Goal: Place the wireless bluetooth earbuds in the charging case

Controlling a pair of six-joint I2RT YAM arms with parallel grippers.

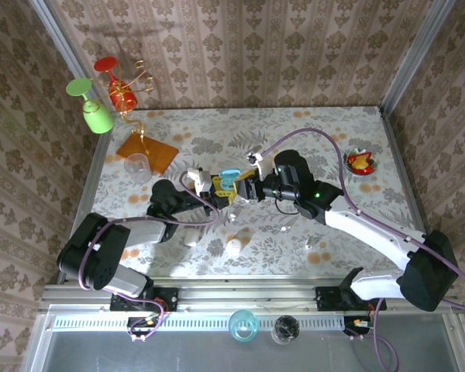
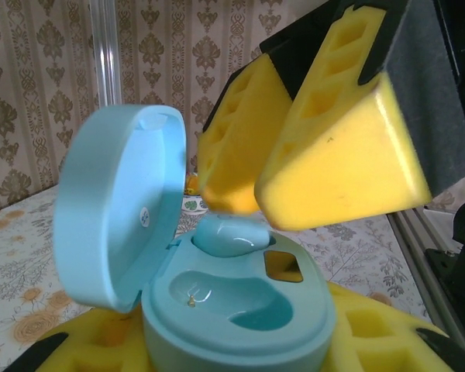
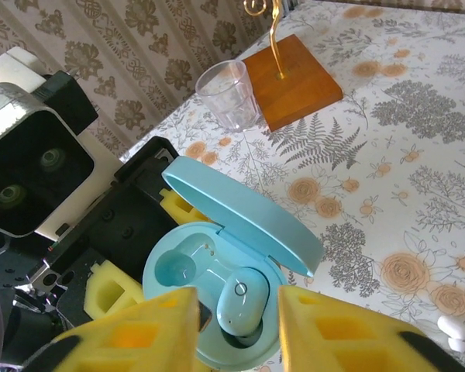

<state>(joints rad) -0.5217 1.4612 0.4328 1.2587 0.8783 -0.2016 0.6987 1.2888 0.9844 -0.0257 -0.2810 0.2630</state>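
Teal on teal makes this hard to read. The earbud (image 3: 242,302) lies in the well of the open charging case (image 3: 156,291) nearest your right gripper (image 3: 236,311). It is glossy and oval, with a small ring mark on its back, and it seems to stand a little proud rather than sunk flush. Your right gripper's yellow foam fingers stand apart on either side of it, released, with a gap showing on both sides. Your left gripper (image 2: 232,350) is clenched on the case body. Two risks, as I judge it: pull away crooked and a foam finger may drag the earbud out of its well; swing wide and you could knock the lid (image 3: 240,217), which stands open just behind. The other well (image 3: 174,267) is empty, and small white pieces (image 3: 453,332) lie on the table (image 3: 418,155)
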